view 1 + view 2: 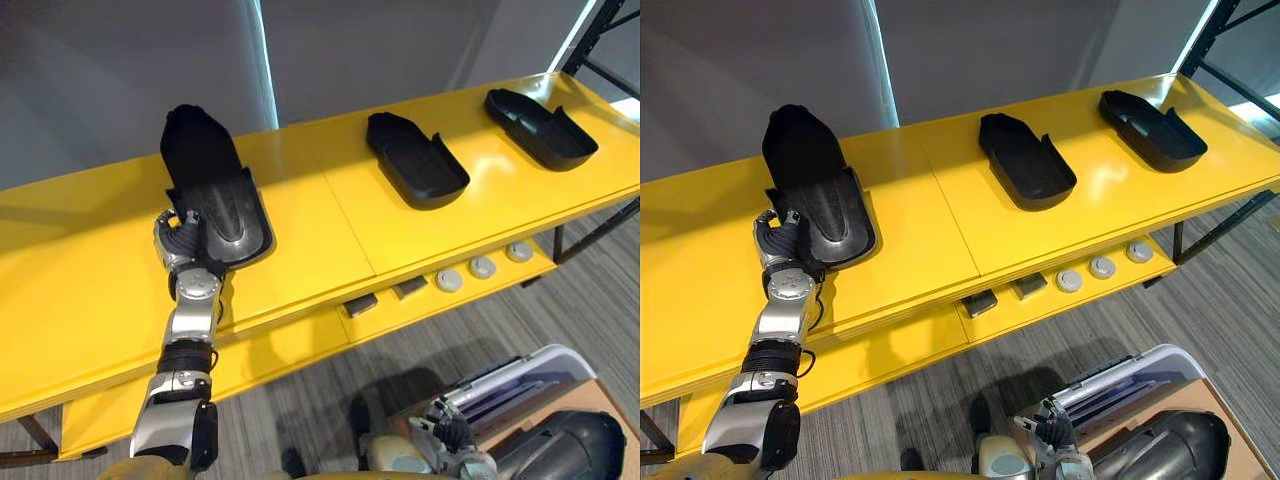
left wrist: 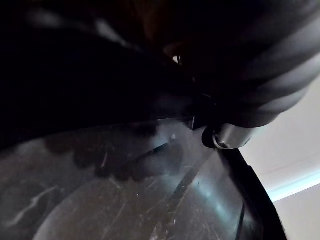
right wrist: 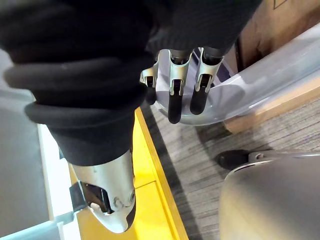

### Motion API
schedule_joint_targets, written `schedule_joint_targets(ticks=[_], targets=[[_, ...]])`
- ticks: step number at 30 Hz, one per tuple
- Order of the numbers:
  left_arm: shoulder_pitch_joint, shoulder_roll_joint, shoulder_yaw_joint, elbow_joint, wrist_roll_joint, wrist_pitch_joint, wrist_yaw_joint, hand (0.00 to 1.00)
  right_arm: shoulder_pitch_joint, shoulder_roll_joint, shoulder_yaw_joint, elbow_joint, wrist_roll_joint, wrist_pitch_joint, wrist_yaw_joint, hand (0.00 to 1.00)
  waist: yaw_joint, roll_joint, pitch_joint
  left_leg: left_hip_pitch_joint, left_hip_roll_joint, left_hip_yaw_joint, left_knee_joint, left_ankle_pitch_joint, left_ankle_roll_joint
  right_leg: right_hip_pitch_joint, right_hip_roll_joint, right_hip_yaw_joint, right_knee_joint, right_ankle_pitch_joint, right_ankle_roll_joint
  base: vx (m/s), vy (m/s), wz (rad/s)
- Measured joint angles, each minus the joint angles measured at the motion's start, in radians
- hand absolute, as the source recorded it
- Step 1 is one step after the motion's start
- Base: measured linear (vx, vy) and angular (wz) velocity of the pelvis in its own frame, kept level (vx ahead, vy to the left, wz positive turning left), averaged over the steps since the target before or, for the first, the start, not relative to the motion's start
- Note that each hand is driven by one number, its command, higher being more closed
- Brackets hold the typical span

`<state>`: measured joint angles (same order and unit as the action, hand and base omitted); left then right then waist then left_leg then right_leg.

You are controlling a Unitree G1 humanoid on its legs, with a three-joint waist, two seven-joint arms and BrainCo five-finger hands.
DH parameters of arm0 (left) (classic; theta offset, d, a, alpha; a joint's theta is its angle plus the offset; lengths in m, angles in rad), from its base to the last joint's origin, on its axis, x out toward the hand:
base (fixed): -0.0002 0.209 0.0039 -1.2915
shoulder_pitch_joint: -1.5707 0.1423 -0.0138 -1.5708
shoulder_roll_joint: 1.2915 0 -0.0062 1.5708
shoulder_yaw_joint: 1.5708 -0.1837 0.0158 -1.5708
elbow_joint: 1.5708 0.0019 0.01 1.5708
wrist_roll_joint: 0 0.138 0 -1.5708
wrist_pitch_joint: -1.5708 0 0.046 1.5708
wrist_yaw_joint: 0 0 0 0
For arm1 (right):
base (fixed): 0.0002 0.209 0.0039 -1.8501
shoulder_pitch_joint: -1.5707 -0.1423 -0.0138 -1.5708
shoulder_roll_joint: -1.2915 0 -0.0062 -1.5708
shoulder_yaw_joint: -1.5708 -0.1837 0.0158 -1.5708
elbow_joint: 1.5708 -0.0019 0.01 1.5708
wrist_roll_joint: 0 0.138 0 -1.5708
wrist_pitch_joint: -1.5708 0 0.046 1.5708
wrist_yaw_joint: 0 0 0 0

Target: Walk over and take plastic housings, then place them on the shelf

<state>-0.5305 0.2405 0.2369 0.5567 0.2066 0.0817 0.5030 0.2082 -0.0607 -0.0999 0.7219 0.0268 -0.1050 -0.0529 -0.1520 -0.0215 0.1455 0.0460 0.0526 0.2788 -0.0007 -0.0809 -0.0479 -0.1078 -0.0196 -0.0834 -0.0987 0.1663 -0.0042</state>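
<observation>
Left eye view, far left: the left hand sits at the near left corner of the left housing, touching its rim.
Left hand state: I cannot tell whether it grasps the rim or only rests against it; the left wrist view gives just the housing's glossy dark surface from very close.
Left housing: on the yellow shelf, long axis running from the robot's side toward the back wall, wide end nearest the hand.
Key relation: the housing lies beside the left hand, to its right, so a move out to the left looks like the cleanest way clear. The left arm is the nearer one by far.
Middle housing: flat on the shelf, well apart from the left one, angled a little rightward.
Right housing: further right, at a similar angle.
Lower shelf: dark blocks and round discs in a row.
Right hand: low beside the grey bin, relaxed and holding nothing.
Progress: three housings on the shelf; the placing step seems nearly done.
</observation>
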Motion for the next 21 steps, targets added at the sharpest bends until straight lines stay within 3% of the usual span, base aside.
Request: schedule_joint_targets(ticks=[21], targets=[[0.007,-0.019,0.009,-0.088,-0.018,-0.005,0.068,0.00,-0.003,-0.001,0.000,0.000,0.001,0.003,-0.001,0.00,0.001,0.004,0.002,0.016,0.002,-0.001,0.003,0.004,0.002,0.016,0.000,-0.001,0.008,0.000,0.000,0.00,0.012,0.00]])
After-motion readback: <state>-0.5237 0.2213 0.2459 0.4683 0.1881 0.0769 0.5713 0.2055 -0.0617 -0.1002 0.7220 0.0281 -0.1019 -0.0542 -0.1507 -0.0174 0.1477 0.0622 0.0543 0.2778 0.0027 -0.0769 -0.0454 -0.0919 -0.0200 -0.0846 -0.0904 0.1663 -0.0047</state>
